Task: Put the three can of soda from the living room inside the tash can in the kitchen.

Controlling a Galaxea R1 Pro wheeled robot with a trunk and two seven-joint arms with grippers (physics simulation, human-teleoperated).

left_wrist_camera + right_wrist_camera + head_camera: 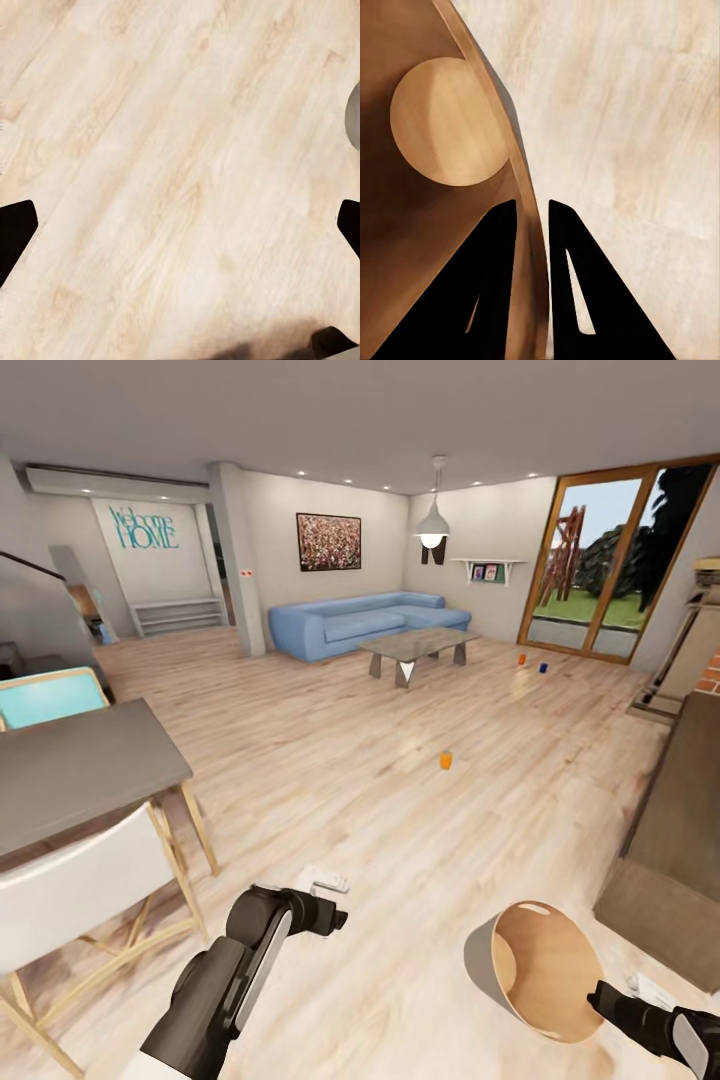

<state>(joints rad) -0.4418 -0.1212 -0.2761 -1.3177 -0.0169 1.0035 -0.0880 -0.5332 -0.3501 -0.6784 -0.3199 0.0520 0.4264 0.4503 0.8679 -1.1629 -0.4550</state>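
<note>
While the right gripper [532, 217] pinches the rim of the trash can [540, 970], one finger inside and one outside, the bin hangs tilted above the wood floor [400, 810]. The left gripper [180, 225] is spread wide, holding nothing. 3 soda cans stand on the floor: 1 orange [446, 760] mid-room, another orange [521, 659] and 1 blue [543, 668] near the glass doors [600, 560].

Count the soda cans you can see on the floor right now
3. An orange soda can stands alone mid-floor, nearest the robot. Another orange can and a blue can stand close together near the glass doors, right of the coffee table. None seems hidden.
</note>
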